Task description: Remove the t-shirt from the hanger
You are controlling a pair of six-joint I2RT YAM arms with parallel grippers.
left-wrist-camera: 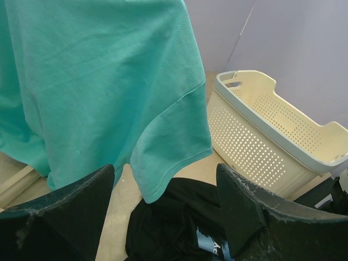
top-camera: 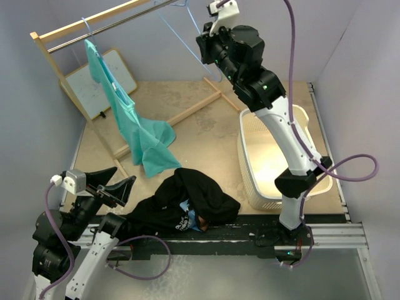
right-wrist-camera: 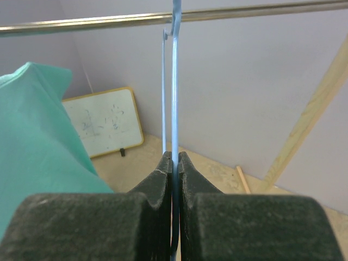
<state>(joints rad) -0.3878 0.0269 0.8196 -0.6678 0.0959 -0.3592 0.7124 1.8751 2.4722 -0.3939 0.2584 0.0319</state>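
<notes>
Pale lilac walls (top-camera: 362, 75) close the room in on the left, the back and the right. They surround a tan, mottled table (top-camera: 206, 131) that fills the middle of the top view.

A pale wooden garment rack (top-camera: 187, 112) stands across the upper left of the table. Its silver metal rail (top-camera: 100, 27) slants up towards the top centre. At the right of the frame sits a cream perforated plastic laundry basket (top-camera: 250, 162), with the right arm rising in front of it.

A teal short-sleeved t-shirt (top-camera: 128, 119) hangs from the rail at the upper left. It is on a hanger, and its lower end hangs clear above the table. A black t-shirt with a blue-and-white print (top-camera: 187, 197) lies crumpled on the table at the bottom centre, below the teal hem. A small wood-framed whiteboard (top-camera: 94, 84) leans against the wall behind the rack.

The left pincer (top-camera: 115, 184) sits low at the bottom left with its fingers spread wide apart and nothing between them. It points at the teal shirt and the black one. The right pincer (right-wrist-camera: 174, 157) is raised to the rail at the top centre and clamped tight on a thin light-blue wire hanger (right-wrist-camera: 174, 98). No cloth shows on this hanger, which is hooked over the rail.
</notes>
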